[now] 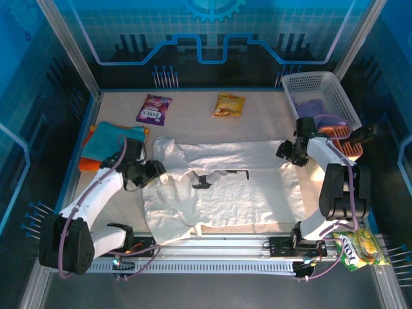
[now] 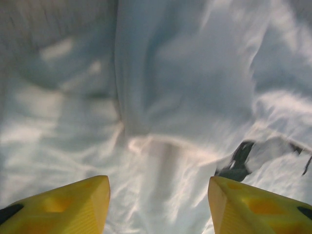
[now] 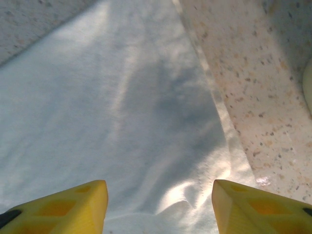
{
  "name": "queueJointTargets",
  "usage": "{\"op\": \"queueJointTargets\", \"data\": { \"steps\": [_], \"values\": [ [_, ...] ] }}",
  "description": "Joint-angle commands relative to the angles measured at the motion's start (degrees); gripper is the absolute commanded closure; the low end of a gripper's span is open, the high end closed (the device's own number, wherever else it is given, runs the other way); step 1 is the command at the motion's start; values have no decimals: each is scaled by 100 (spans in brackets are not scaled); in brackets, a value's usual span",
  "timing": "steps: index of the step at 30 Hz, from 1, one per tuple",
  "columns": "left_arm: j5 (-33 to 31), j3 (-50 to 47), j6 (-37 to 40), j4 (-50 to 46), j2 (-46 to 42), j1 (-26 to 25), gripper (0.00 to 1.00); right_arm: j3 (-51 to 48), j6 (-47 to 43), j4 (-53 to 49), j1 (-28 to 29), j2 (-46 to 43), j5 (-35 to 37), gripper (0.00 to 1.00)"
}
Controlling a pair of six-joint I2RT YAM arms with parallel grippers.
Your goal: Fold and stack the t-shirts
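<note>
Large white cloth t-shirt (image 1: 225, 187): spread out, rumpled, mid-table on speckled tabletop (image 1: 193, 106).
Left gripper (image 1: 153, 170): fingers spread, at shirt's left edge, pinching nothing.
Right gripper (image 1: 287, 152): fingers spread, over shirt's right edge, pinching nothing.

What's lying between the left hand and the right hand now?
The white t-shirt, dark chest print partly showing, fills the stretch from left hand to right hand in the top view.
</note>
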Motion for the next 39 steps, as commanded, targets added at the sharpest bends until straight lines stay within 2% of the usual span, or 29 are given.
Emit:
{"op": "queueJointTargets", "data": {
  "steps": [1, 5, 8, 17, 25, 30, 33, 39],
  "values": [
    [-40, 804, 713, 43, 506, 410, 45, 316, -103, -41, 298, -164, 236, 39],
    [-298, 1647, 1123, 286, 1491, 607, 52, 534, -292, 78, 603, -50, 388, 30],
    [-319, 2090, 1240, 545, 2192, 666, 55, 735, -380, 66, 676, 142, 454, 27],
    [-319, 3091, 1384, 892, 3786, 688, 60, 1210, -511, 37, 673, 773, 655, 26],
    [-545, 3242, 1261, 1107, 4423, 690, 60, 1460, -475, -10, 681, 1130, 654, 28],
    [-471, 3221, 1176, 1271, 4603, 688, 61, 1476, -464, -19, 680, 1185, 664, 29],
    [-397, 3140, 1082, 1507, 4607, 692, 65, 1493, -447, -18, 673, 1214, 716, 29],
    [-311, 2923, 851, 1831, 4468, 688, 81, 1786, -299, -192, 662, 1542, 789, 32]
  ]
}}
